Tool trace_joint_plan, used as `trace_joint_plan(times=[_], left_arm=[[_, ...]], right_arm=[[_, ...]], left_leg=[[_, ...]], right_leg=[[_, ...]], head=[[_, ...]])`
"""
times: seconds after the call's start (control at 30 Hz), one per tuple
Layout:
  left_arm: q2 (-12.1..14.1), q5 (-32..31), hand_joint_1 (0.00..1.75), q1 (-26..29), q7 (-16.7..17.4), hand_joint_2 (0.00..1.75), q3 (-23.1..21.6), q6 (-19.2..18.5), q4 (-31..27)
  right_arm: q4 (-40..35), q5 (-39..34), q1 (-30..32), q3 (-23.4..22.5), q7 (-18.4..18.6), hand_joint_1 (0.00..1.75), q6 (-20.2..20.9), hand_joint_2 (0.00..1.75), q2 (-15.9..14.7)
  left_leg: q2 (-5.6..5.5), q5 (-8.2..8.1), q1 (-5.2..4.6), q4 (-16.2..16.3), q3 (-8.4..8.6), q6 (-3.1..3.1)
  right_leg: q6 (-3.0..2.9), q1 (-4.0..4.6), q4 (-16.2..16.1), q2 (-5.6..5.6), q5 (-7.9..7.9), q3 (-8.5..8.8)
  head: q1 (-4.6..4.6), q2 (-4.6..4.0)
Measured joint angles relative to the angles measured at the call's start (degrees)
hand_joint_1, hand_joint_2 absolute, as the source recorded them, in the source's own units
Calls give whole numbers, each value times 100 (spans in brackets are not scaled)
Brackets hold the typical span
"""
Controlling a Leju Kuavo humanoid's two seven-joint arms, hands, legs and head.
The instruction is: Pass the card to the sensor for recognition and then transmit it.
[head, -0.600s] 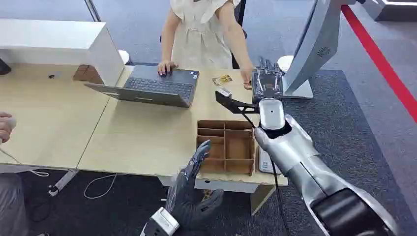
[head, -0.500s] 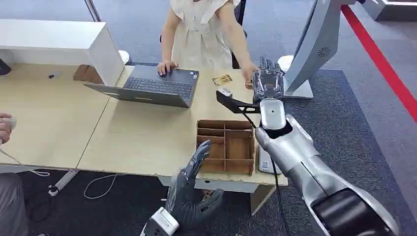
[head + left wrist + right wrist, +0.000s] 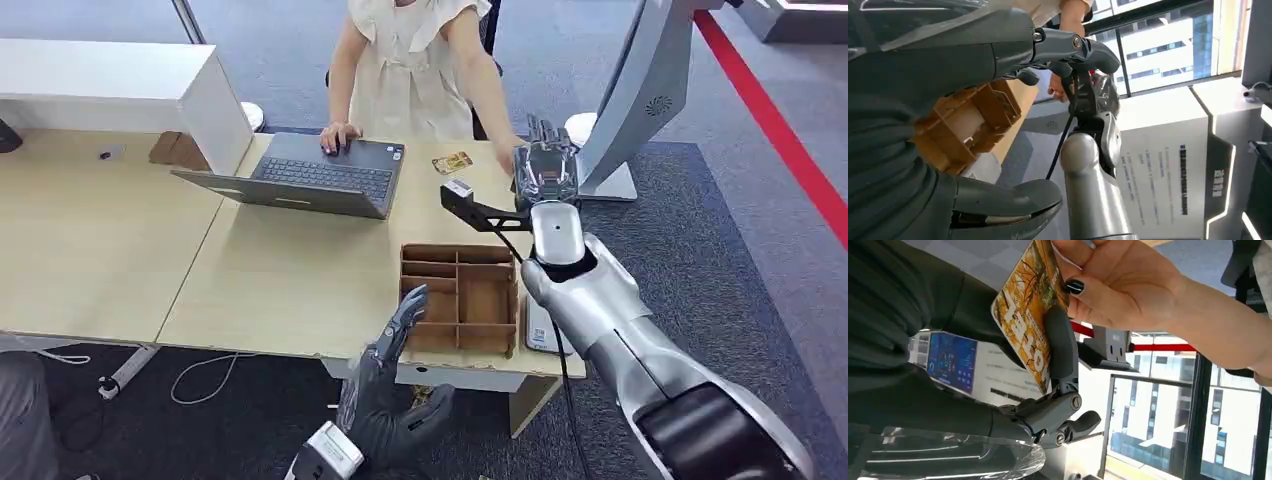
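Right hand (image 3: 998, 365): fingers (image 3: 1060, 347) against an orange printed card (image 3: 1028, 305), which a person's hand (image 3: 1118, 285) also pinches; firm grip unclear, lettering illegible. Left hand (image 3: 390, 385): fingers apart, empty, above counter (image 3: 290, 270) edge. Brown cardboard divider tray (image 3: 460, 298) nearby, compartments look bare.

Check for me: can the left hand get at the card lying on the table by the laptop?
Probably not as it stands. The left hand hangs open above the near table edge; the card lies at the far side, past the divided box.
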Motion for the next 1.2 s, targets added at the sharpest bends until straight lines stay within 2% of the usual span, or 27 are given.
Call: trace_joint_plan(times=[0.37,0.5,0.57,0.63,0.7,0.8,0.93,1.2], left_arm=[[2,9,0,7,-4,175,2,0,33],[2,-20,0,27,-39,175,22,138,35],[4,-61,0,59,-39,175,61,262,35],[22,-109,0,113,-33,175,112,389,26],[52,-177,0,177,6,175,164,533,11],[114,-258,0,294,134,175,243,739,-64],[197,-277,0,395,157,175,312,824,-155],[350,-361,0,609,394,175,404,1187,-354]], right_arm=[[20,-114,4,-28,-90,175,-173,175,-31],[-61,-611,86,-124,-361,175,-812,175,-46],[-246,-1048,201,-192,-707,175,-1149,175,-74],[-572,-1315,432,-264,-1031,175,-1292,175,-138],[-1013,-1392,755,-308,-1119,175,-1283,175,-256],[-1695,-1443,1378,-422,-1064,175,-1274,175,-525],[-2374,-1445,1897,-560,-1027,175,-1263,175,-872],[-3637,-1635,2951,-802,-651,175,-1049,175,-1718]], left_leg=[[0,0,0,0,0,0],[0,0,0,0,0,0],[0,0,1,0,1,0],[0,0,1,0,3,0],[-1,-1,1,0,4,0],[-3,-3,1,0,1,2],[1,-4,0,0,0,3],[-1,-8,-1,0,2,5]], right_leg=[[0,0,0,0,0,0],[0,0,0,0,0,0],[0,1,0,0,0,0],[0,2,-1,0,0,0],[-1,2,-1,0,-1,0],[0,2,-3,-1,-2,1],[-1,-1,-3,2,-1,-1],[4,-1,-5,0,-5,5]], head=[[0,0],[2,0],[2,0],[0,0],[2,0],[0,0],[0,0],[0,0]])
